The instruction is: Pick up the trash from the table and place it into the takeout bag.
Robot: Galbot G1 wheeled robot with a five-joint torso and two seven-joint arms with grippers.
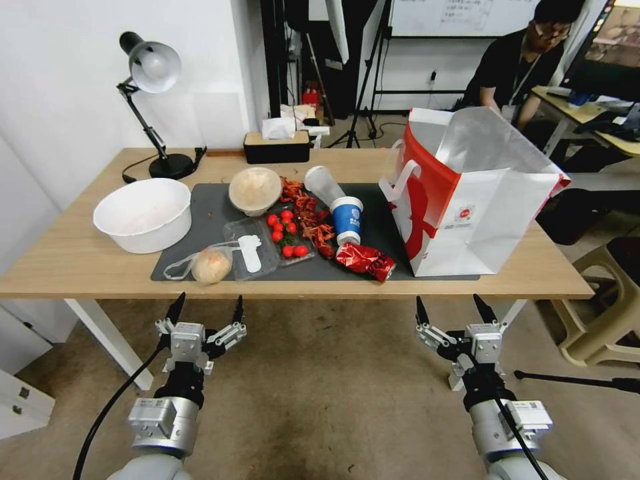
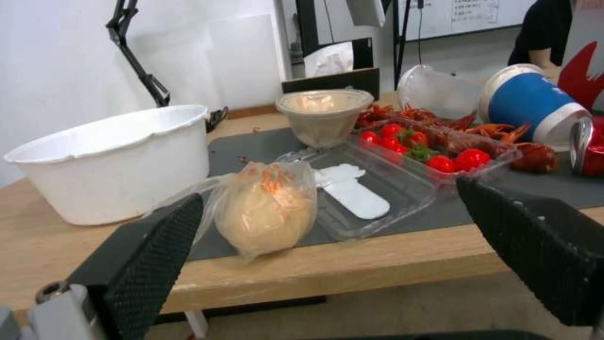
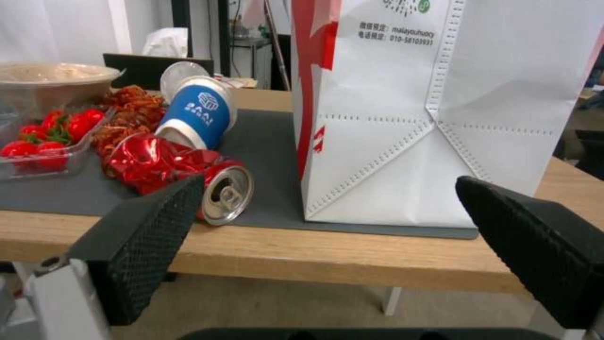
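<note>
On the table (image 1: 80,267), trash lies across the dark mat (image 1: 213,207): a bagged bun (image 1: 211,265), a tan bowl (image 1: 255,189), a clear cup (image 1: 324,183) on its side, a blue-and-white cup (image 1: 347,219) and a crumpled red can (image 1: 365,260). The white takeout bag (image 1: 473,200) stands open on the mat's right end. My left gripper (image 1: 207,310) hangs open in front of the table's front edge, facing the bun (image 2: 267,212). My right gripper (image 1: 453,308) is open too, low in front of the can (image 3: 176,170) and bag (image 3: 428,108).
A big white bowl (image 1: 141,213) sits at the left. A clear tray (image 1: 252,248), cherry tomatoes (image 1: 287,230) and crayfish shells (image 1: 310,217) fill the mat's middle. A desk lamp (image 1: 153,67) and tissue box (image 1: 277,143) stand at the back. A plastic stool (image 1: 613,300) is at the right.
</note>
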